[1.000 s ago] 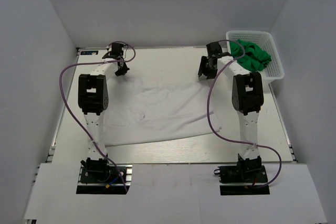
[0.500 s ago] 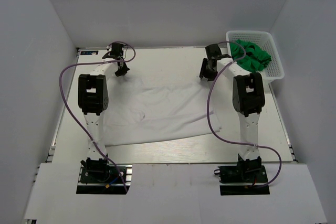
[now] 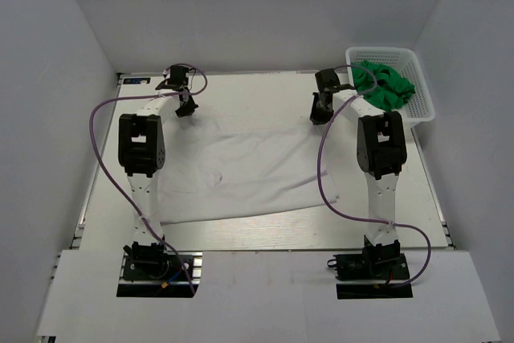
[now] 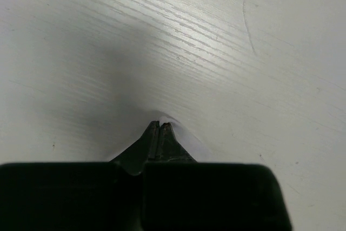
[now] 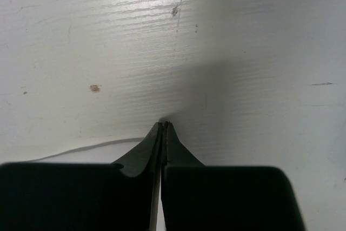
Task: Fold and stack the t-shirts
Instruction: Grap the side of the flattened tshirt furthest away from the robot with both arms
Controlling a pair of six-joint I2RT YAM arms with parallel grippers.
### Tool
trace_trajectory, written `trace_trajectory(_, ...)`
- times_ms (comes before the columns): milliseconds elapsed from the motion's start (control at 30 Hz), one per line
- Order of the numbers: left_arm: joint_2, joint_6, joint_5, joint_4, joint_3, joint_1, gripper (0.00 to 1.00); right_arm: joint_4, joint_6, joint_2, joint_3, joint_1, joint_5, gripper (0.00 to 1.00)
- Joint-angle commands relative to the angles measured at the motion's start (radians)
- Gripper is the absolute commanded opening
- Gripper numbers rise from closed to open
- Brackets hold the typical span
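Barely started: the white t-shirt (image 3: 241, 170) lies unfolded mid-frame on the desk (image 3: 241, 94), left claw (image 3: 186, 108) and right claw (image 3: 319, 114) each closed tight on an upper corner. Green t-shirts (image 3: 385, 84) wait bunched in the basket (image 3: 422, 110), upper right.

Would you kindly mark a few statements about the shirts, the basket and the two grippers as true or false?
1. The white t-shirt lies spread on the table. True.
2. The green t-shirts lie on the table beside the basket. False: they are inside the basket.
3. The left gripper is wide open. False: it is shut, pinching the white t-shirt's edge.
4. The right gripper is shut. True.
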Motion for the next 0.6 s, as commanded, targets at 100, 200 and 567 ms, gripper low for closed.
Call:
trace_trajectory(100, -0.192, 0.008, 0.035, -0.004, -0.063, -0.007, 0.00, 0.029, -0.025, -0.105, -0.013, 0.017, -0.048, 0.00)
trace_trajectory(200, -0.262, 0.008, 0.047, 0.005, -0.123, -0.007, 0.00, 0.080, -0.031, -0.173, -0.103, 0.020, -0.057, 0.00)
trace_trajectory(567, -0.567, -0.064, 0.092, 0.027, -0.439, -0.007, 0.00, 0.180, -0.019, -0.436, -0.388, 0.034, -0.073, 0.00)
